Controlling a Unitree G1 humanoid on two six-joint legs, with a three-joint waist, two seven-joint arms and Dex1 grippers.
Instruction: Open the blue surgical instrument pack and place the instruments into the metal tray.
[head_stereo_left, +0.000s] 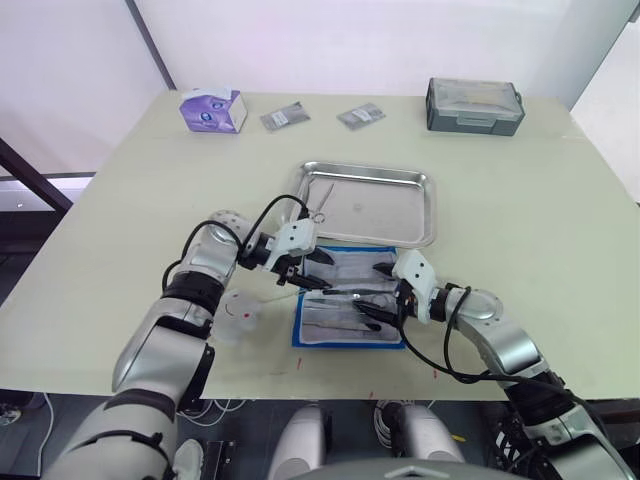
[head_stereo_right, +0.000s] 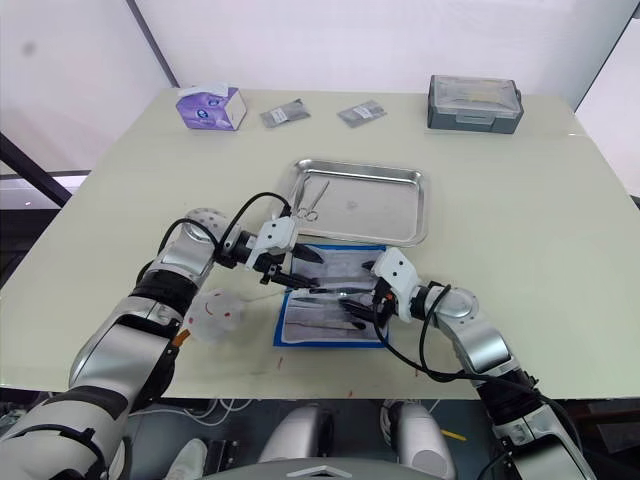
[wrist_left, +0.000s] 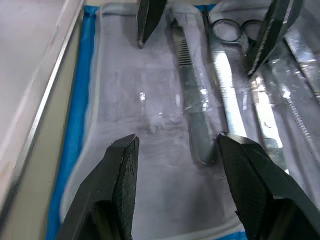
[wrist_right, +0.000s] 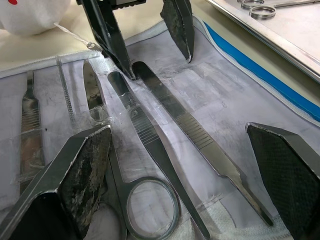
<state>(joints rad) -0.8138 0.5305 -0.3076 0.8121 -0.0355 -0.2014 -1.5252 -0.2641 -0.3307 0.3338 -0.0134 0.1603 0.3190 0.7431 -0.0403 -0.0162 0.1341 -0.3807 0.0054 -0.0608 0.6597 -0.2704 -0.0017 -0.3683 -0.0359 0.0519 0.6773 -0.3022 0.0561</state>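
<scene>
The left gripper hangs low over the far-left part of the opened blue surgical instrument pack, its two black fingers spread apart with nothing between them; the right wrist view shows one fingertip down at the clear pocket by the tip of a flat handle. The right gripper sits over the right half of the same pack, its fingers also wide apart and holding nothing, straddling the instruments below.

The pack lies unfolded and flat near the front edge of the table, about midway along it, its blue border framing a pale lining with clear plastic pockets. Several instruments lie side by side in those pockets: a ring-handled tool, a slim flat handle with a ribbed grip, and further narrow steel pieces to either side.

The metal tray stands just beyond the pack's far edge, toward the middle of the table. A pair of scissors already lies inside it near its left end.

Along the table's far edge sit a purple-white tissue box at the left corner, two small grey packets nearer the middle, and a grey lidded box toward the right. A rounded white plush-like figure lies left of the pack near the front edge.
</scene>
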